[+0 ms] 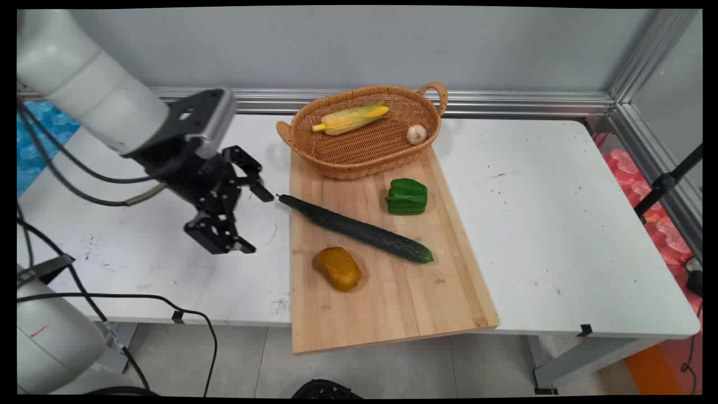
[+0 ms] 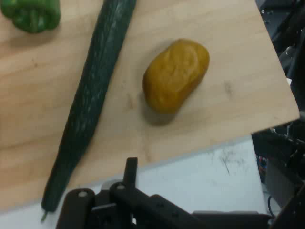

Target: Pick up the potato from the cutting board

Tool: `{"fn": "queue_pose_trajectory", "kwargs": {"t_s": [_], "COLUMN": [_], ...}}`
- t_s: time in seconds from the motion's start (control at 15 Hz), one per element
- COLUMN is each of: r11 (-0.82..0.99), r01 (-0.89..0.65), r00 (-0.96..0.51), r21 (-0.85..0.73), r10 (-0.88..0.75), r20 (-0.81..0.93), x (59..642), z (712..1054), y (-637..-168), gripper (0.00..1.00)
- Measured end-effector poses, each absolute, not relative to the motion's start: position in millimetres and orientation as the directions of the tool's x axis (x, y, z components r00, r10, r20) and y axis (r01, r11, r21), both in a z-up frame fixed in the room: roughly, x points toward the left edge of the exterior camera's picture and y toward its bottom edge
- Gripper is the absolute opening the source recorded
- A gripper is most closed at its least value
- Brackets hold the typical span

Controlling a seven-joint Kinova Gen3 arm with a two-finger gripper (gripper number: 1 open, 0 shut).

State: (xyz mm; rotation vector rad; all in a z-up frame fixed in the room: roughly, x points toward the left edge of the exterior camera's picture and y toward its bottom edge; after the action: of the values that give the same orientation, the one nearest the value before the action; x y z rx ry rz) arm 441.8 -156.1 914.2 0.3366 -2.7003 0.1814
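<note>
While its fingers stand apart, the end effector (image 1: 253, 219) hovers seemingly just left of the cucumber (image 1: 355, 228) stem.

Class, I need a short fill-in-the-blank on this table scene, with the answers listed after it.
1. The corn cob and garlic bulb lie in the ____.
2. The cucumber lies on the wooden ____.
3. The pepper is ____ in colour.
4. The open claw hovers beside the cucumber's ____ end.

Answers: basket; board; green; stem
</note>
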Motion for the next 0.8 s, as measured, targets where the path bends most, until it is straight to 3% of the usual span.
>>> {"fn": "queue_pose_trajectory", "kwargs": {"t_s": [0.8], "r11": [0.991], "r01": [-0.099], "r00": [-0.906], "r21": [-0.091], "r10": [-0.051], "r20": [0.42], "x": [396], "z": [858], "y": [-201], "gripper": [1.0]}}
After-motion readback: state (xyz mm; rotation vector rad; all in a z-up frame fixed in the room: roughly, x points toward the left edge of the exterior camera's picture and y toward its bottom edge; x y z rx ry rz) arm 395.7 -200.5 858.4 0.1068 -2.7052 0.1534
